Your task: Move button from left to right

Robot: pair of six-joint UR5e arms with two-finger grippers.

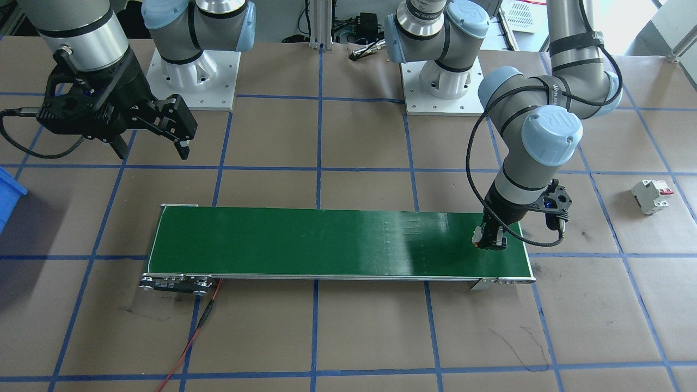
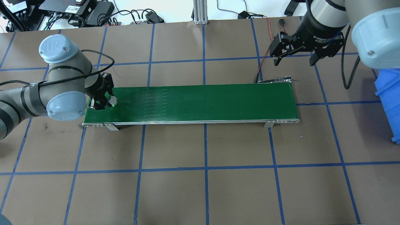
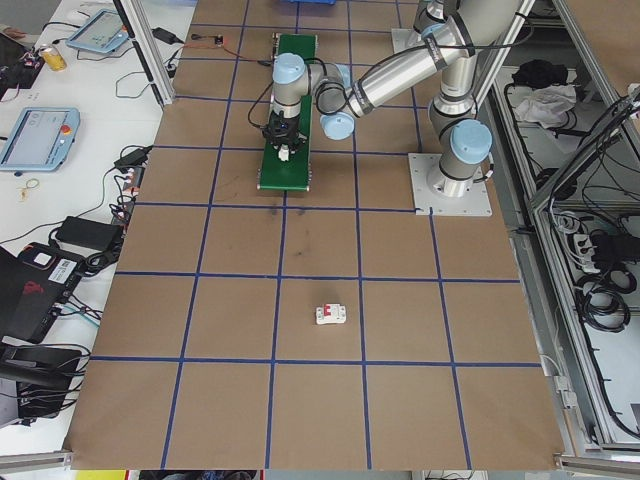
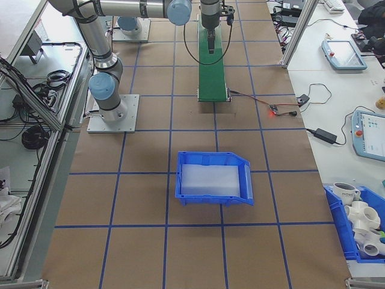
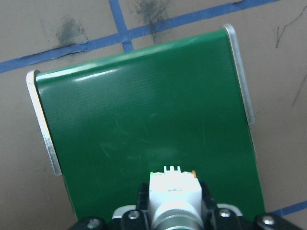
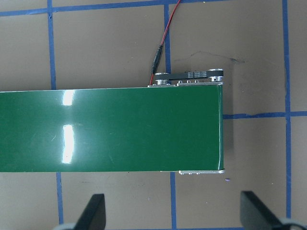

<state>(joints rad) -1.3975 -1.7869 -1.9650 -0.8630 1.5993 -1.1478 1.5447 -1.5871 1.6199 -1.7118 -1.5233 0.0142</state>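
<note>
The button (image 5: 173, 188), with its white body and a bit of orange at the base, sits between the fingers of my left gripper (image 5: 174, 203). That gripper (image 2: 102, 103) is shut on the button (image 2: 111, 100) low over the left end of the green conveyor belt (image 2: 200, 101). I cannot tell whether the button (image 1: 477, 237) touches the belt (image 1: 326, 242). My right gripper (image 2: 293, 61) hangs open and empty high over the belt's right end, its fingers (image 6: 93, 213) spread wide above the brown table.
A white circuit breaker with red levers (image 1: 650, 196) lies on the table beyond the belt's left end. A blue bin (image 2: 389, 93) stands at the robot's right. A red wire (image 6: 160, 45) runs from the belt's motor end. Blue tape lines grid the table.
</note>
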